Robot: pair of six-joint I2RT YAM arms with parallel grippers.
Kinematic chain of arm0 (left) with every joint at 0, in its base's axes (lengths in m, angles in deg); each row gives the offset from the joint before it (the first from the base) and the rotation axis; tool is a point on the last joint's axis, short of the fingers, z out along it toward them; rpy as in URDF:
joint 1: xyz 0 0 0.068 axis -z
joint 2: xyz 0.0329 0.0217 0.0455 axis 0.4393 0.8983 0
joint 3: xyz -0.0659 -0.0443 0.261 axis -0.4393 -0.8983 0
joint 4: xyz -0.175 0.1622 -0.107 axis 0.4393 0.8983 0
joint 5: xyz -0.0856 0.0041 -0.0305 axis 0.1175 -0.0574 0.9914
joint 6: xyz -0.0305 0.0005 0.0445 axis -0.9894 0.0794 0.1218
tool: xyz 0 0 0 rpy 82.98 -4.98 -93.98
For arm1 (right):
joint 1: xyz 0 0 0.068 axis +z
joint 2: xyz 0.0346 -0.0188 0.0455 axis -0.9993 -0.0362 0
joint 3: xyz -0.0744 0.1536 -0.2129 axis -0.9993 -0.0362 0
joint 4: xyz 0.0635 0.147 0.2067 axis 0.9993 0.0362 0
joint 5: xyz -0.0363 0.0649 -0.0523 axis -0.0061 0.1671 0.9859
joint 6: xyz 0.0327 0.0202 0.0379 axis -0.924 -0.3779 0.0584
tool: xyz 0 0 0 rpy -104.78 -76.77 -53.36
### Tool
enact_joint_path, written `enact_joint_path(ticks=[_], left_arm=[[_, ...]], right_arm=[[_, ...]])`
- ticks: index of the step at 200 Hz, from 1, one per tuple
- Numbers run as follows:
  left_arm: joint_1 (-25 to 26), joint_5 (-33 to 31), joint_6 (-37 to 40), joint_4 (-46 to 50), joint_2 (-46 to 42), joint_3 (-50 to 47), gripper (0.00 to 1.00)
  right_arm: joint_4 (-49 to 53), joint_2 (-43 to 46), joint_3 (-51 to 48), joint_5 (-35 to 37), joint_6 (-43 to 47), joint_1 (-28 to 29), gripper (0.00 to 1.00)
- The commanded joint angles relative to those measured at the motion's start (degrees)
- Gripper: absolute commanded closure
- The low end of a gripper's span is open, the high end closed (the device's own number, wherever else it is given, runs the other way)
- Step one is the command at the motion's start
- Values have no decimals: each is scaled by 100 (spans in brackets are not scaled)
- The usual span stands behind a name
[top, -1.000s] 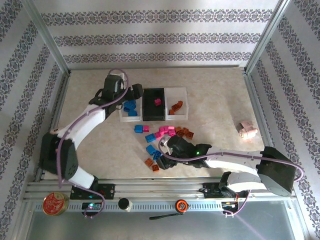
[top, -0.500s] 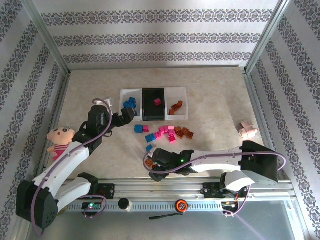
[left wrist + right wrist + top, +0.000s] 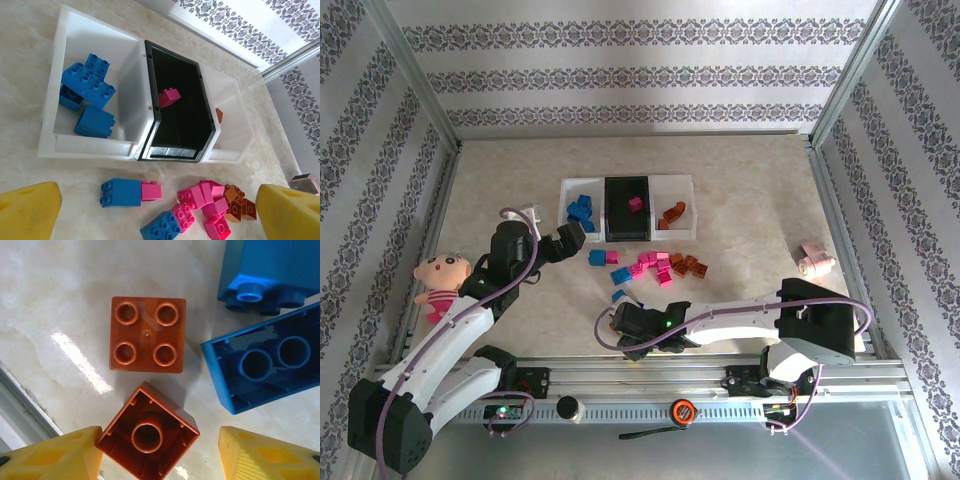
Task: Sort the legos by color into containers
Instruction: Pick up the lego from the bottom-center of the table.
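My left gripper (image 3: 572, 236) hangs over the marbled beige tabletop (image 3: 750, 190), its yellow fingers (image 3: 30, 210) spread wide and holding nothing. At 12 o'clock in its wrist view, three open rectangular plastic trays stand in a touching row. The left white tray (image 3: 95, 146) holds blue square plastic bricks (image 3: 87, 82). The black tray (image 3: 200, 130) holds one hot pink brick (image 3: 169, 97). The right white tray (image 3: 230, 145) shows the corner of an orange-brown brick (image 3: 219, 115). At 6 o'clock of the trays lies a loose heap: a blue brick joined to a pink one (image 3: 130, 192), more pink bricks (image 3: 207, 200), and orange-brown ones (image 3: 237, 207) at their 3 o'clock.

My right gripper (image 3: 620, 325) sits low over the table, at 6 o'clock of that heap in the top view. Its fingers (image 3: 50, 455) are apart and grip nothing. Between them lies an orange-brown brick, hollow side up (image 3: 147, 437), close against the 9 o'clock finger. At its 12 o'clock lies another orange-brown brick, studs up (image 3: 147, 335), and at 2 o'clock an upturned blue brick (image 3: 265, 365).
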Motion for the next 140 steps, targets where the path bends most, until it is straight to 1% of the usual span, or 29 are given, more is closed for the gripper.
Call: enact_joint_path(ticks=[1, 18, 36, 65, 109, 140], left_arm=[[64, -111, -25, 146, -2, -31, 0], [66, -188, 30, 207, -9, -36, 0], [63, -200, 36, 207, -10, -63, 0], [62, -160, 26, 212, 15, -107, 0], [63, -217, 146, 307, -23, -91, 0], [60, -162, 156, 259, -37, -157, 0]], right_arm=[[2, -166, 168, 185, 114, 42, 39], [-27, -314, 255, 222, 165, 15, 42], [-40, -415, 317, 240, 181, -5, 47], [-151, -249, 154, 172, 187, -79, 59], [-356, 363, -448, -124, 48, -213, 70], [-273, 1194, -888, -193, -57, -434, 76]])
